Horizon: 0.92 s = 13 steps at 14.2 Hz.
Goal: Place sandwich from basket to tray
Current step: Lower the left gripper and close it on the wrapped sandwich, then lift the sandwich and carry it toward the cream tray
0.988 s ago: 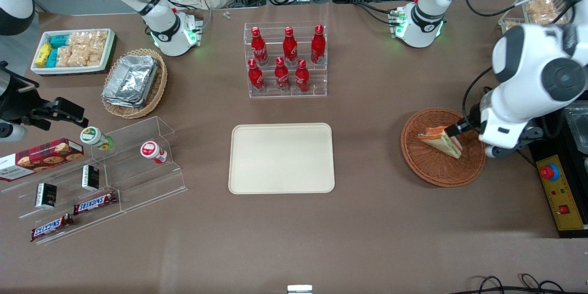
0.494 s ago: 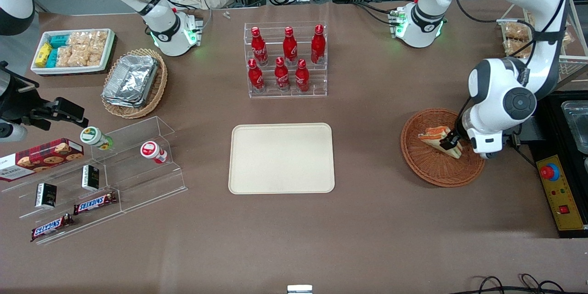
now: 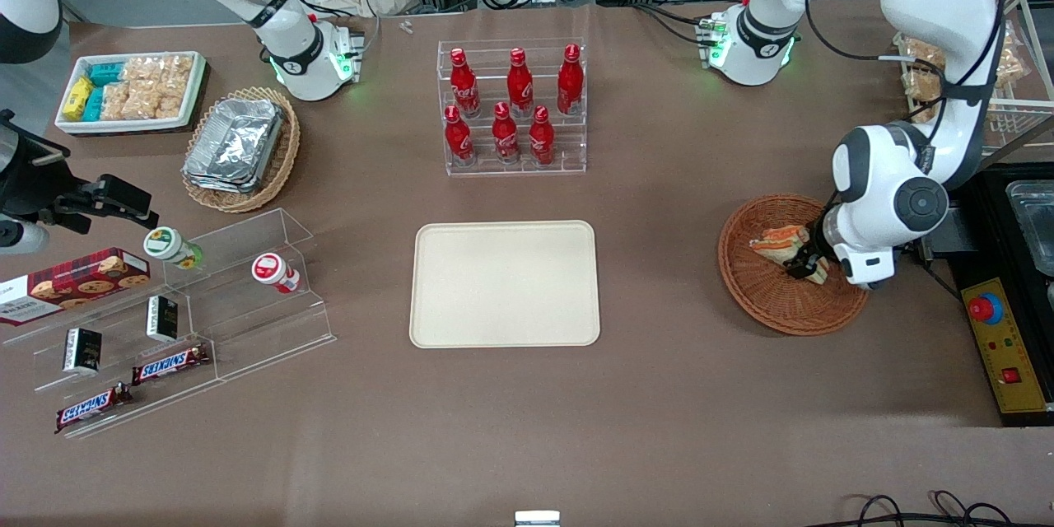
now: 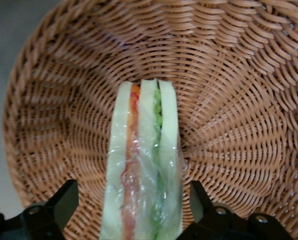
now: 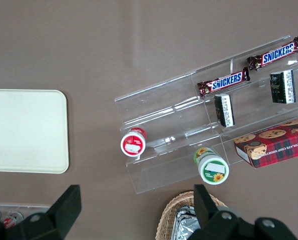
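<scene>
The sandwich (image 3: 776, 241), a wrapped white-bread wedge with orange-red and green layers, lies in the reddish-brown wicker basket (image 3: 745, 288) toward the working arm's end of the table. My left gripper (image 3: 805, 265) is low in the basket, at the sandwich's end. In the left wrist view the gripper (image 4: 132, 190) is open, one black finger on each side of the sandwich (image 4: 143, 160), with basket weave (image 4: 229, 100) showing in the gaps. The cream tray (image 3: 504, 284) lies bare at the table's middle, and also shows in the right wrist view (image 5: 23, 130).
A clear rack of red bottles (image 3: 515, 107) stands farther from the camera than the tray. A tan basket of foil containers (image 3: 239, 146), a white snack bin (image 3: 128, 90) and an acrylic snack shelf (image 3: 165, 321) lie toward the parked arm's end. A yellow button box (image 3: 1000, 338) sits beside the basket.
My left arm has swung in over the basket and the gripper has come down around the sandwich's end. The sandwich has stayed in the basket.
</scene>
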Tool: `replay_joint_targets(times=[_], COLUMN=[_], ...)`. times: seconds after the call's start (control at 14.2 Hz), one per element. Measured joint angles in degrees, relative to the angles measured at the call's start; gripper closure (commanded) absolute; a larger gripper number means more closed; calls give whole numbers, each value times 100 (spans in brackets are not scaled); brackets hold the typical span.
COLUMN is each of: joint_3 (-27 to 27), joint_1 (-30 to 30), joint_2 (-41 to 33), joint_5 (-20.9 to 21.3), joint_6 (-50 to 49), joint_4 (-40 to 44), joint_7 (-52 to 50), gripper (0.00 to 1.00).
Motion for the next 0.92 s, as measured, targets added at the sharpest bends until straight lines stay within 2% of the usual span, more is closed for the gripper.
replay_joint_targets(times=[0.07,0.14,0.35,0.56,0.92], joint_3=[-8,-16,-43,-99,-305], joint_1=[-10,-16,-22,-55,-62], joint_2=[52,84,55,-346,-1376], joint_5=[-95,-191,-262,-263,-263], joint_6=[105,184,251,18,-2496], joint_4=[0,2,53,234,1313], joint_7=[0,0,2,142,1375], gripper=[90,100,100,100,100])
